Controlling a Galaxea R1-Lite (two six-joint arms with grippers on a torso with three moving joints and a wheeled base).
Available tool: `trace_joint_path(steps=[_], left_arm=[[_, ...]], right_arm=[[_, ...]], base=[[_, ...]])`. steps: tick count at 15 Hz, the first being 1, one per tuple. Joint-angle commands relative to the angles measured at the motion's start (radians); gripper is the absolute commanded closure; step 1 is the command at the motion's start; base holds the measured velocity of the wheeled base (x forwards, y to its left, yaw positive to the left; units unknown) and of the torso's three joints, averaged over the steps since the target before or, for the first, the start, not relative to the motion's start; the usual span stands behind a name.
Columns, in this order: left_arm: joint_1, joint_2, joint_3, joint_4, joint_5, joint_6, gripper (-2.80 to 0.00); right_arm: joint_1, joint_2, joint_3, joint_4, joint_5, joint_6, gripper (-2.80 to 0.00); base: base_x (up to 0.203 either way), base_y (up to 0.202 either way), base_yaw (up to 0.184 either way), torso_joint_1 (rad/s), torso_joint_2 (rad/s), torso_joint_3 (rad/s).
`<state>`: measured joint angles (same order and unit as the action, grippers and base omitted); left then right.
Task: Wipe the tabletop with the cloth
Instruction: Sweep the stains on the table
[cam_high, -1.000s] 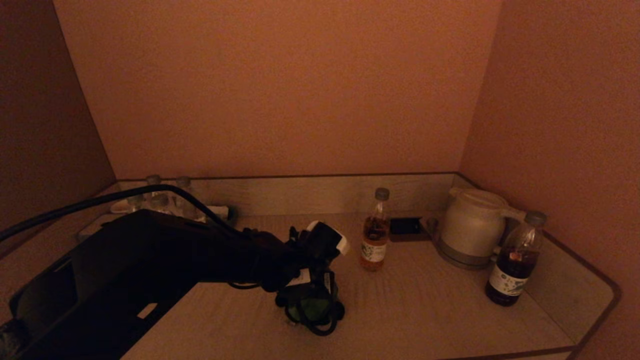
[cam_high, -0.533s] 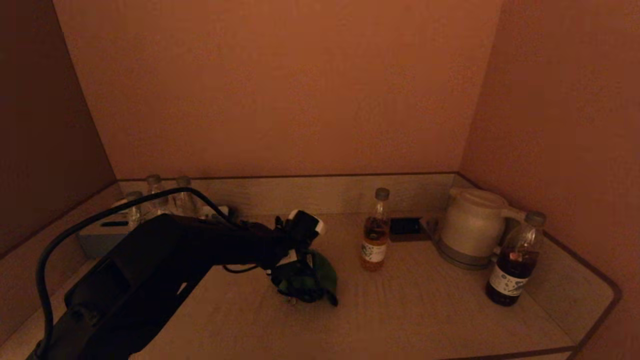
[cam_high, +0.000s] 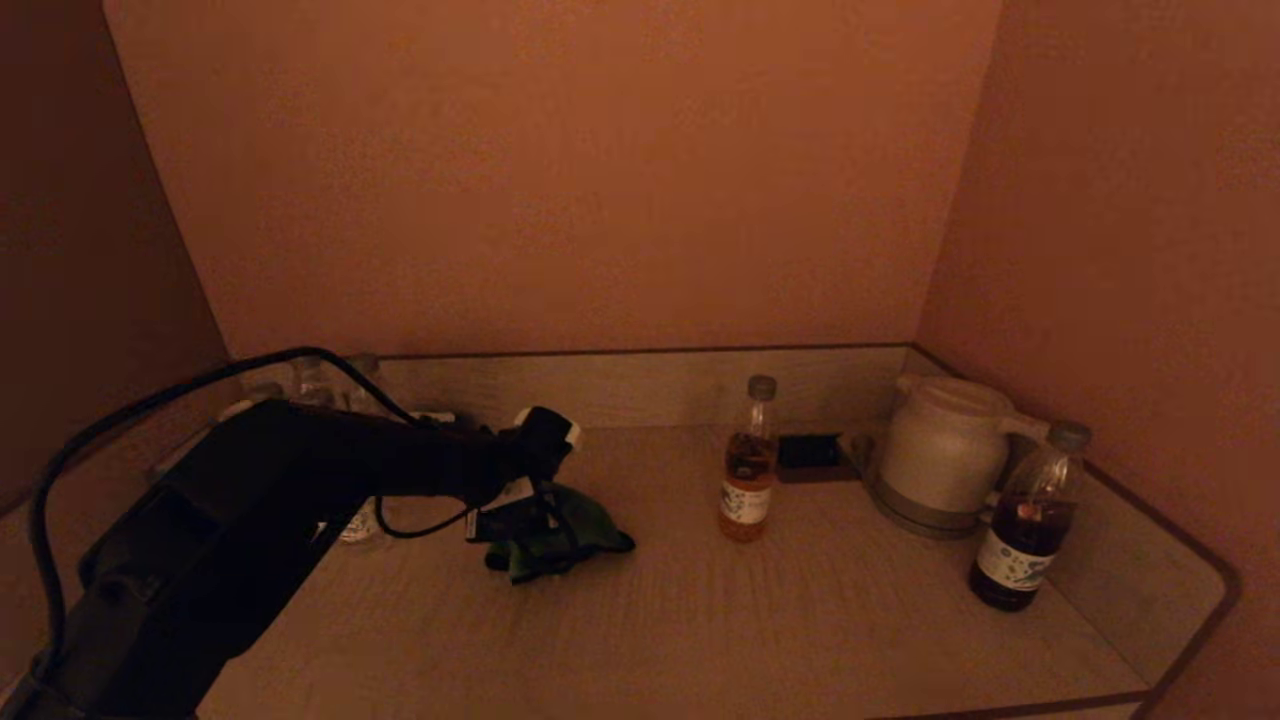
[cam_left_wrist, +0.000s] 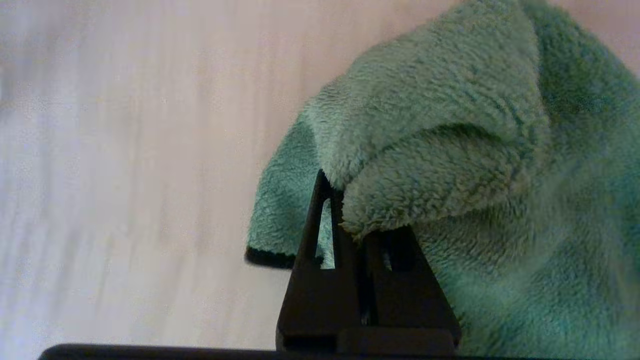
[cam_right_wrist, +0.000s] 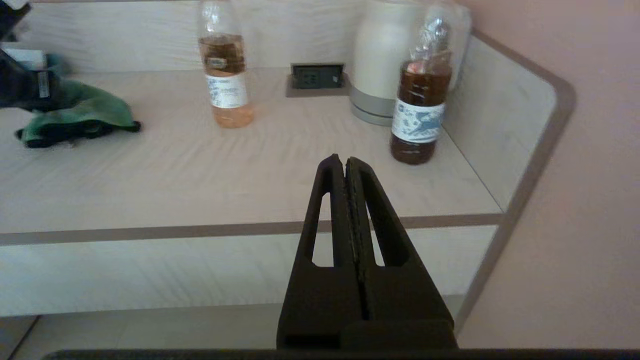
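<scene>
While your left gripper has its fingers pinched on a fold of the green cloth, keep the cloth pressed flat on the tabletop and drag it in long, even strokes, so the trailing bulk does the wiping instead of bunching under the jaws. The cloth lies left of centre on the light wood surface, spreading toward the middle from the gripper.

Your right gripper hangs off the front edge of the counter, fingers pressed together on nothing; leave it parked.

Mind what stands to the right: an amber drink bottle near the cloth, a recessed power socket beside it, a white kettle and a dark drink bottle by the side wall. Behind the left arm stand small water bottles. I judge the amber bottle likeliest to be knocked over on a rightward stroke.
</scene>
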<state>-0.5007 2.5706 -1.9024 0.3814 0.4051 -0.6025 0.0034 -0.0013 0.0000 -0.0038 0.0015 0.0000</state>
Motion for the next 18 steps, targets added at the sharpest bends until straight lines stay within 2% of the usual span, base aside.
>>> trace_joint_path(steps=[1, 4, 5, 7, 9, 10, 11, 14, 18], left_arm=[[0.022, -0.057, 0.061, 0.02, 0.003, -0.009, 0.0], [0.02, -0.099, 0.148, 0.041, 0.0, -0.025, 0.0], [0.008, -0.122, 0.213, 0.042, -0.001, -0.034, 0.0], [-0.084, -0.168, 0.344, 0.039, -0.009, -0.047, 0.0], [-0.179, -0.186, 0.396, 0.033, -0.016, -0.071, 0.0], [-0.233, -0.189, 0.404, 0.035, -0.02, -0.091, 0.0], [-0.255, -0.193, 0.409, 0.036, -0.023, -0.107, 0.0], [-0.361, -0.203, 0.394, 0.03, -0.041, -0.109, 0.0], [-0.37, -0.154, 0.275, 0.007, -0.043, -0.097, 0.0]], right_arm=[[0.0, 0.001, 0.0, -0.001, 0.0, 0.0, 0.0], [0.0, 0.001, 0.0, -0.001, 0.0, 0.0, 0.0], [0.0, 0.001, 0.0, -0.001, 0.0, 0.0, 0.0], [0.0, 0.001, 0.0, -0.001, 0.0, 0.0, 0.0], [0.0, 0.001, 0.0, -0.001, 0.0, 0.0, 0.0], [0.0, 0.001, 0.0, -0.001, 0.0, 0.0, 0.0], [0.0, 0.001, 0.0, -0.001, 0.0, 0.0, 0.0], [0.0, 0.001, 0.0, -0.001, 0.0, 0.0, 0.0], [0.0, 0.001, 0.0, -0.001, 0.0, 0.0, 0.0]], base=[[0.0, 0.0, 0.0, 0.0, 0.0, 0.0], [0.0, 0.0, 0.0, 0.0, 0.0, 0.0], [0.0, 0.0, 0.0, 0.0, 0.0, 0.0], [0.0, 0.0, 0.0, 0.0, 0.0, 0.0], [0.0, 0.0, 0.0, 0.0, 0.0, 0.0], [0.0, 0.0, 0.0, 0.0, 0.0, 0.0], [0.0, 0.0, 0.0, 0.0, 0.0, 0.0], [0.0, 0.0, 0.0, 0.0, 0.0, 0.0], [0.0, 0.0, 0.0, 0.0, 0.0, 0.0]])
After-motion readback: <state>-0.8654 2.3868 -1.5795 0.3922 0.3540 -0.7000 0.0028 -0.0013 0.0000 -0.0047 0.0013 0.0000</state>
